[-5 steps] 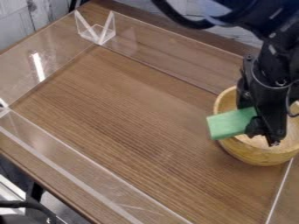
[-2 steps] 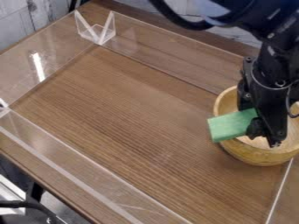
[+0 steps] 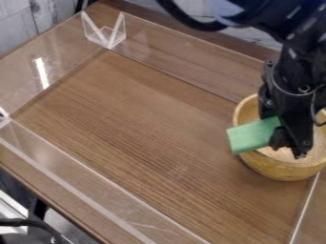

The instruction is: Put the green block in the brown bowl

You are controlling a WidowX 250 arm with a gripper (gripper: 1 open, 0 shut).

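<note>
The green block (image 3: pixel 251 136) is a flat bright slab, tilted, with its left end jutting out over the left rim of the brown bowl (image 3: pixel 273 168). The wooden bowl stands at the right edge of the table. My black gripper (image 3: pixel 288 139) points steeply down into the bowl, its fingers shut on the right end of the block, which they hide. Most of the bowl's hollow is covered by the gripper and the block.
A low clear acrylic wall (image 3: pixel 51 65) runs around the wooden tabletop (image 3: pixel 140 124). A small clear acrylic stand (image 3: pixel 105 30) sits at the back left corner. The bowl lies close to the right wall.
</note>
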